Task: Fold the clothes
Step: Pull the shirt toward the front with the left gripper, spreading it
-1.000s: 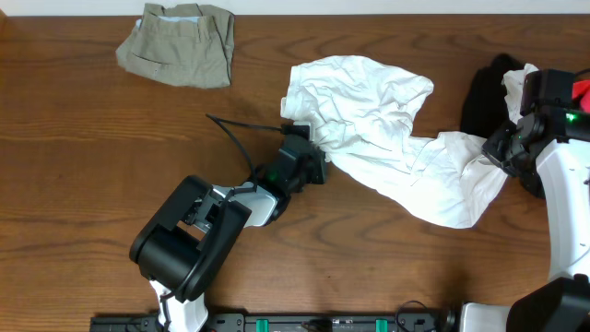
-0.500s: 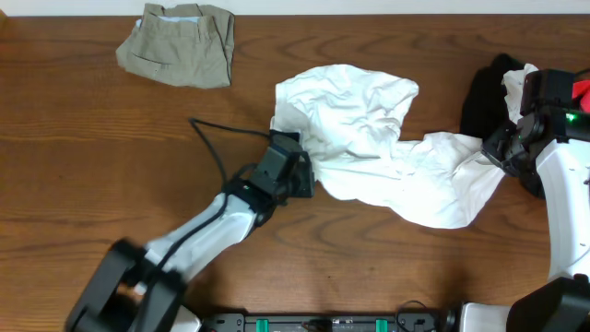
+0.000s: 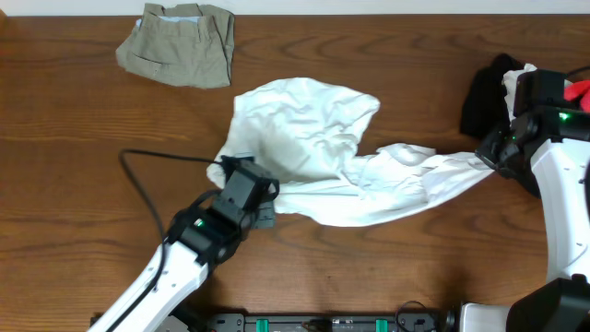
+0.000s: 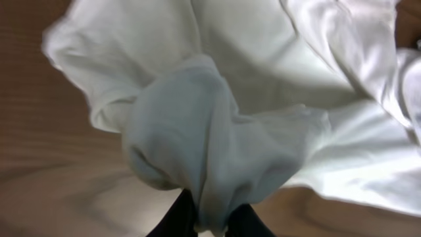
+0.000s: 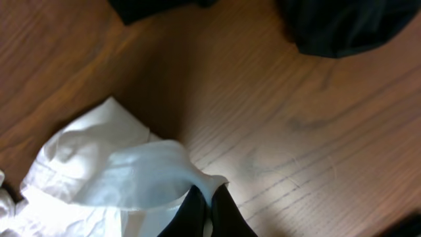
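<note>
A large white garment (image 3: pixel 309 138) lies crumpled at mid-table, and a long part of it (image 3: pixel 415 175) is stretched out to the right. My left gripper (image 3: pixel 263 194) is shut on a bunched fold at its left front edge. In the left wrist view that fold (image 4: pixel 197 125) rises from between the dark fingers (image 4: pixel 177 220). My right gripper (image 3: pixel 489 155) is shut on the far right tip of the same garment. The right wrist view shows the thin white corner (image 5: pixel 151 174) pinched between the fingers (image 5: pixel 191 210).
Folded khaki shorts (image 3: pixel 180 41) lie at the back left. A black piece (image 3: pixel 481 92) with white cloth on it sits at the right edge, beside something red (image 3: pixel 581 89). The left arm's cable (image 3: pixel 152 157) loops over the wood.
My left gripper has pulled the white garment leftward and toward the front edge. The cloth now stretches longer between the two grippers. The right gripper has barely moved.
</note>
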You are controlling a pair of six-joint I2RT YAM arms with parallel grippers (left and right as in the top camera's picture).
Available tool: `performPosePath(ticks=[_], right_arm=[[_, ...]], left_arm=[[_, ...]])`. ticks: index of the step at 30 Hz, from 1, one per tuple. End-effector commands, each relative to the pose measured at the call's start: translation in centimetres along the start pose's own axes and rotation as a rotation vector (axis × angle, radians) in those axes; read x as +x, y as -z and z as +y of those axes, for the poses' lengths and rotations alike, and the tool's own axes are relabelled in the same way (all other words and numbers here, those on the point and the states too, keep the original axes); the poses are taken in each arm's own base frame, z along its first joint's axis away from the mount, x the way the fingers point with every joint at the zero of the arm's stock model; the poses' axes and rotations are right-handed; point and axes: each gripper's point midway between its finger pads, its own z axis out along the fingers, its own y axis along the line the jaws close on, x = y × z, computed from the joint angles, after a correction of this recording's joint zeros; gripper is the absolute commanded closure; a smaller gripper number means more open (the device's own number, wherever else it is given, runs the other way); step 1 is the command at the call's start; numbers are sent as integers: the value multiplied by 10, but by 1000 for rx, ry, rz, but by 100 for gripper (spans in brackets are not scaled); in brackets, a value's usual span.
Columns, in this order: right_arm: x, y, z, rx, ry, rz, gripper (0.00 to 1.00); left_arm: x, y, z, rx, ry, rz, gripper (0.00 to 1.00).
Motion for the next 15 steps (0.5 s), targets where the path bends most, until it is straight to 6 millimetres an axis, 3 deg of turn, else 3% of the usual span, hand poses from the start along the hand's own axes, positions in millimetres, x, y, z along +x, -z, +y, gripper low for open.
performPosePath(ticks=[1,7,13,15], right_arm=[[0,0,8,-8,34,-11,96],[-1,0,10,-9,27,-20,96],[-1,0,10,-6,29,-20,93],[-1,0,10,-6,32,-20,92]], left_arm=[[-13,16,29,-135,39,-104,85],[7,22,56,-248,52,-43,83],[29,24,63,-270,49,56,39],[42,24,57,-227,53,123,32]])
